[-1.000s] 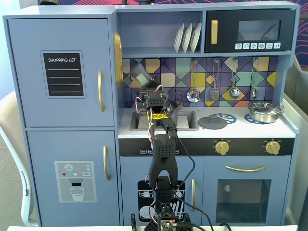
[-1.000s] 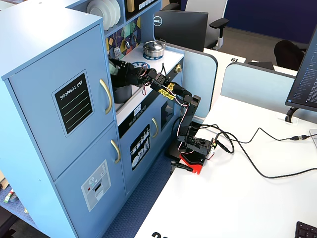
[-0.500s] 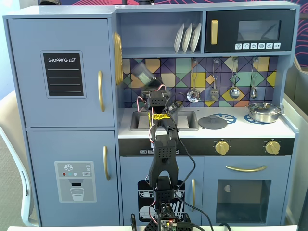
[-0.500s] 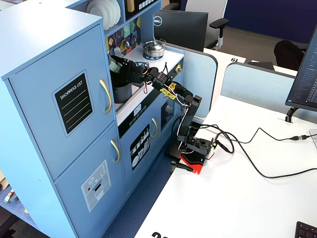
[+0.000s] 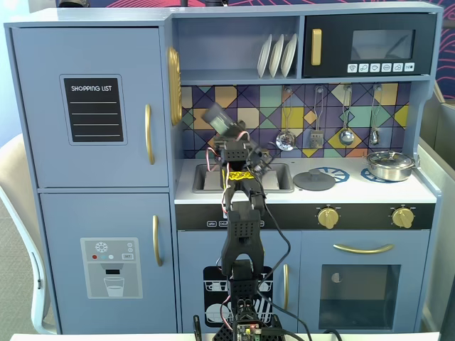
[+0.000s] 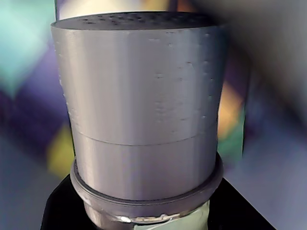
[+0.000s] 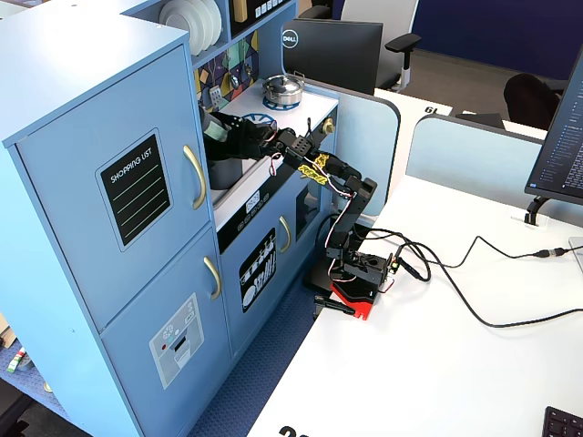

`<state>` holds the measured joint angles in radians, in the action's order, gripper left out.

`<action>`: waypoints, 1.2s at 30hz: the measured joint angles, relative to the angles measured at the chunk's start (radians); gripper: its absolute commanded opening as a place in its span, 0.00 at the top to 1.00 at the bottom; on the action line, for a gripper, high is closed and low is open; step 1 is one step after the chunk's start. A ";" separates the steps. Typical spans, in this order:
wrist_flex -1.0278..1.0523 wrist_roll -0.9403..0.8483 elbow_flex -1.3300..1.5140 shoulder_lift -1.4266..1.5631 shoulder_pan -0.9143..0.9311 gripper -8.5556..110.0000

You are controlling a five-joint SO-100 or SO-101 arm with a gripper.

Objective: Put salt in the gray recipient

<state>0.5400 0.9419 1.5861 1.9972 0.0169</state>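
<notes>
1. The gripper [image 5: 226, 135] is clamped around the tall slim gray cylindrical salt shaker [image 5: 221, 118], raised and tilted over the sink near the countertop's left edge.
2. The dark gray pot isn't clearly visible; locate it, then tip the perforated top downward.

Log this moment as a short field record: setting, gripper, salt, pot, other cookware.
setting: blue toy kitchen, arm reaching in over the sink
gripper: gripper shut on the salt shaker
salt shaker: salt shaker lifted and tilted, above the sink area; its smooth side fills the wrist view
gray pot: dark pot below the gripper in a fixed view, partly hidden
lid: flat gray lid on the counter
steel pan: steel pan on the right burner
</notes>
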 measured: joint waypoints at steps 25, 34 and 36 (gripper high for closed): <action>0.035 -0.408 -0.314 -0.092 0.061 0.93; 0.011 -1.097 -0.233 -0.035 0.509 0.93; -0.005 -1.290 -0.209 -0.015 0.612 0.93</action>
<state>0.5354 -0.3482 1.3775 1.9819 0.6289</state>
